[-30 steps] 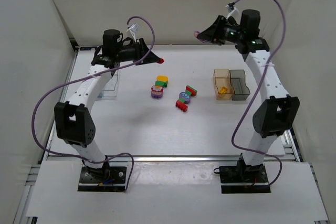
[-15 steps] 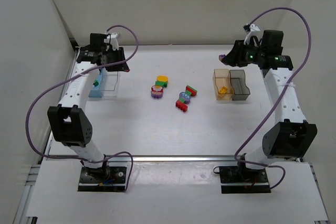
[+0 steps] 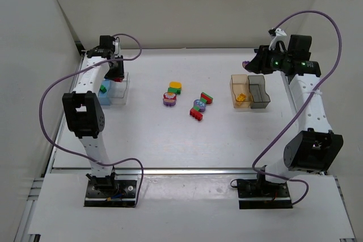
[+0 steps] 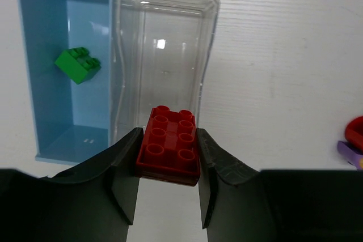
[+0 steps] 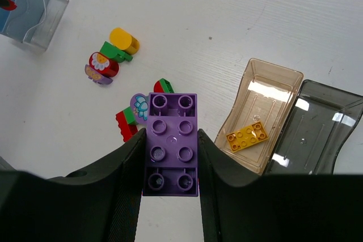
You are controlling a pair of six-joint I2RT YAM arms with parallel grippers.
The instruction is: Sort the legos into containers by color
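My left gripper (image 4: 168, 160) is shut on a red lego brick (image 4: 169, 145), hanging over the clear container (image 4: 164, 55). Beside that stands the blue container (image 4: 51, 83), and a green brick (image 4: 78, 64) lies in it. My right gripper (image 5: 170, 157) is shut on a purple brick (image 5: 170, 137), high above the table, near the amber container (image 5: 266, 100), which holds a yellow brick (image 5: 247, 135). The dark grey container (image 5: 323, 134) sits next to it. In the top view the left gripper (image 3: 117, 76) is at the far left and the right gripper (image 3: 248, 63) at the far right.
Two mixed-colour clumps of bricks lie mid-table: a yellow, green, red and purple one (image 3: 172, 94) and a red, green and purple one (image 3: 199, 106). White walls close in the table on the left, right and back. Purple cables arc above both arms.
The left arm has swung from mid-table to the left bins with the red brick. The right arm has moved right and lower toward the amber and grey bins with the purple brick.
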